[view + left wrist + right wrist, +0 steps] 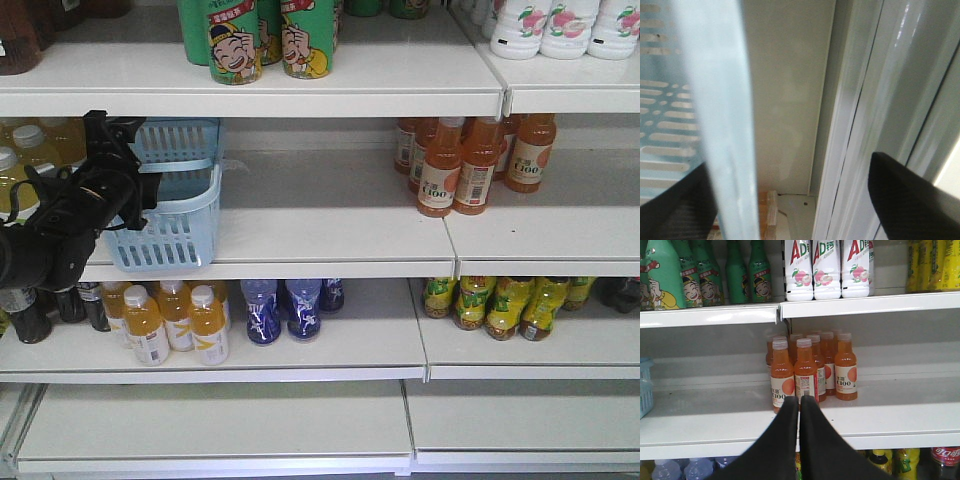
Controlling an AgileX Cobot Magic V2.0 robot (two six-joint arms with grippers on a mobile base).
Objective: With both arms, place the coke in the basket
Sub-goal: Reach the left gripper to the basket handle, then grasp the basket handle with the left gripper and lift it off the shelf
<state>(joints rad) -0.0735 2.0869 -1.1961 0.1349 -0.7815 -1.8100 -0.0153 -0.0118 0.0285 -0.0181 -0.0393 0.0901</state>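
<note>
One basket [180, 238] stands on the middle shelf [715, 426], and the left gripper [790, 161] is at its rim with the fingers [912, 200] spread wide. The basket's pale blue edge band runs up just inside the left-hand finger. The rest of the gap shows mostly the cream shelf back, and white upright rails stand close by the right-hand finger. The right gripper [800, 399] has its two fingers pressed together, tips touching and holding nothing. Its tips sit just above the front lip of the same shelf. Straight ahead of it stands a tight cluster of orange bottles [805, 372], at least seven by their caps. To the left of the tips, bare board stretches as far as the basket's corner at the frame edge. Overhead, the upper shelf lip [710, 316] caps that gap, carrying three white bottles [827, 270] directly above the tips and several green bottles [735, 272] up to their left. One coke [945, 456] shows, only by its red label, on the shelf below and far to the right of the right gripper.
</note>
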